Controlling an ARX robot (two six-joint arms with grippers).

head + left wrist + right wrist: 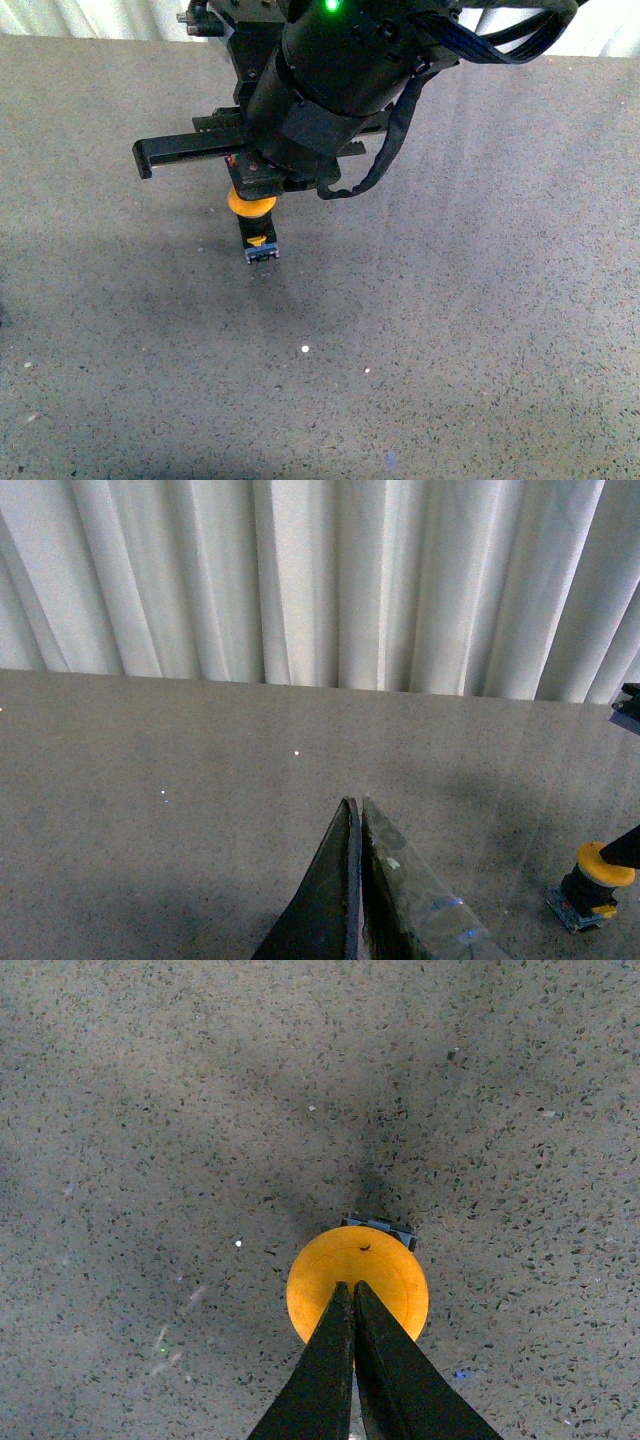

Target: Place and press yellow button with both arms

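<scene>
1. The right arm [330, 70] fills the upper middle of the front view, wrist bent steeply downward, a green light [331, 6] glowing on one joint.
2. The right tool [352, 1288] points steeply down at a slant, fingers pressed together.
3. The left tool [357, 805] sits low, aimed roughly level, fingers likewise closed together.

The yellow button [252, 206] stands on the speckled counter [480, 330], toward 9 o'clock of centre, with the black arm [330, 70] from 12 o'clock directly above it.

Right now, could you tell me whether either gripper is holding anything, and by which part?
Nothing is held. The right gripper, shut, only sits on top of the yellow-capped black push button; the left gripper is shut on nothing.
</scene>
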